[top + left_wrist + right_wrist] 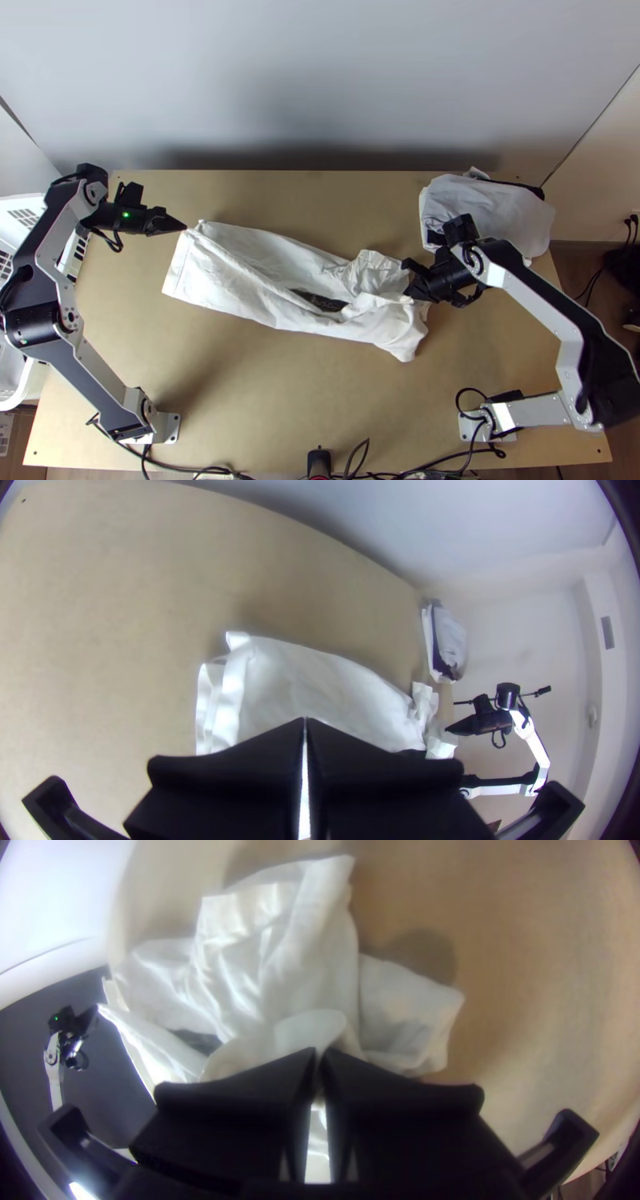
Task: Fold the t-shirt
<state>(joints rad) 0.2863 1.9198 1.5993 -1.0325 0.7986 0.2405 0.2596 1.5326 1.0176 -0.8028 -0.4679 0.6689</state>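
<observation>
The white t-shirt (240,276) lies as a long strip across the middle of the table, bunched at its right end, with a dark patch in an opening. Just off its upper left corner is my left gripper (185,228), its fingertips together; the left wrist view shows this gripper (305,721) over the flat hem end of the shirt (320,680), no cloth drawn up to the tips. At the bunched end my right gripper (410,290) meets the cloth. In the right wrist view that gripper (319,1052) is shut on a raised fold of the shirt (293,973).
A heap of white and dark cloth (488,212) lies at the table's far right corner. A white plastic basket (28,204) stands beyond the left edge. Cables (400,474) run along the near edge, around a black object (318,462).
</observation>
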